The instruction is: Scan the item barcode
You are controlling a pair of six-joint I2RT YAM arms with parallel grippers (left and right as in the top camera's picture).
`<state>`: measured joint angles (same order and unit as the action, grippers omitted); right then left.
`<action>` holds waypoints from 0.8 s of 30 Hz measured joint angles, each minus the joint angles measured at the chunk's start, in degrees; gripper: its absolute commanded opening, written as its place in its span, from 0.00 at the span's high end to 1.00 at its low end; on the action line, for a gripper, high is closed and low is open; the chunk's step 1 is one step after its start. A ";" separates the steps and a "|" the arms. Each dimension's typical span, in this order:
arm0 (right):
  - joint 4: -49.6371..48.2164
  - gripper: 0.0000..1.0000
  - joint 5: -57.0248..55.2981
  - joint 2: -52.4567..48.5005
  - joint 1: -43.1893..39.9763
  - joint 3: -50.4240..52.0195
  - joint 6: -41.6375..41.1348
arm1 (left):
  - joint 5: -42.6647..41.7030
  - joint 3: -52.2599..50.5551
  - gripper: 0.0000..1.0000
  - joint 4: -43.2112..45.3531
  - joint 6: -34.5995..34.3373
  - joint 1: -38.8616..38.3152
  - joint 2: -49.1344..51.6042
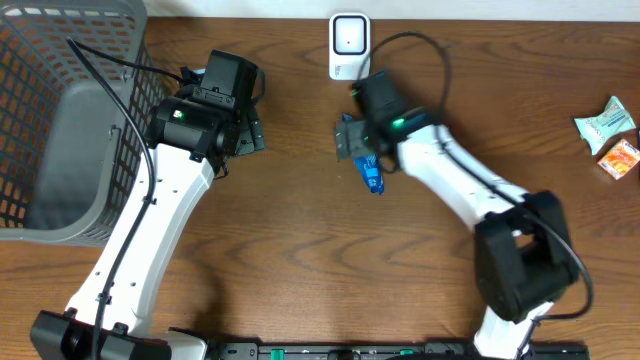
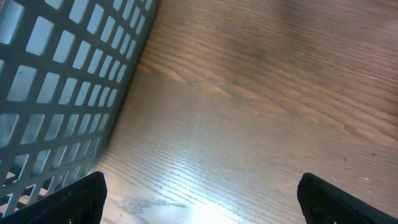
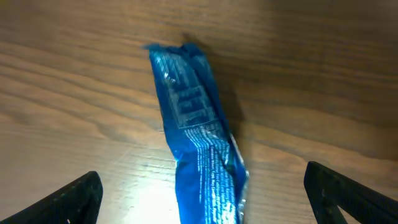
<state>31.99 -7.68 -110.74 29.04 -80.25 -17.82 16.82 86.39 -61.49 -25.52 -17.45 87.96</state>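
Right gripper (image 3: 202, 179) released, jaws wide, hovering over the blue packet (image 3: 196, 143), which lies flat on the table (image 3: 323, 74) between the fingers (touching neither). Left gripper (image 2: 202, 183) spread too, over bare wood, grey basket (image 2: 56, 93) at its 9 o'clock. White scanner (image 1: 348, 45) beyond, at the packet's 12 o'clock. Snack packs (image 1: 606, 124) well apart at 3 o'clock.

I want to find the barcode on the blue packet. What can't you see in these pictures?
- Barcode on the blue packet: right wrist view, print too blurred to tell.
- Packet's near end: right wrist view, cut off by the bottom edge.
- Part of the packet: overhead, hidden under the right gripper.
- Labels on the two snack packs: overhead, too small.
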 measured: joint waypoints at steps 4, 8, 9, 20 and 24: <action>-1.49 0.08 -6.19 -2.80 3.28 0.00 0.98 | 0.00 0.00 0.02 0.00 0.00 0.00 0.00; -2.78 0.11 -9.79 -5.84 5.33 0.00 2.97 | 0.00 0.00 0.02 0.00 0.00 0.00 0.00; -2.86 0.11 -11.04 -6.69 5.73 0.00 3.28 | 0.00 0.00 0.02 0.00 0.00 0.00 0.00; -3.06 0.72 -24.26 -11.23 7.08 -0.37 4.37 | 0.00 0.00 0.02 0.00 -0.02 0.00 0.00; -2.71 0.99 -24.76 -11.91 4.83 -0.37 3.15 | 0.00 0.00 0.02 0.02 0.00 0.00 0.00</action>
<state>29.28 -32.45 -122.65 33.87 -80.62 -14.68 16.82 86.39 -61.47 -25.52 -17.45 87.96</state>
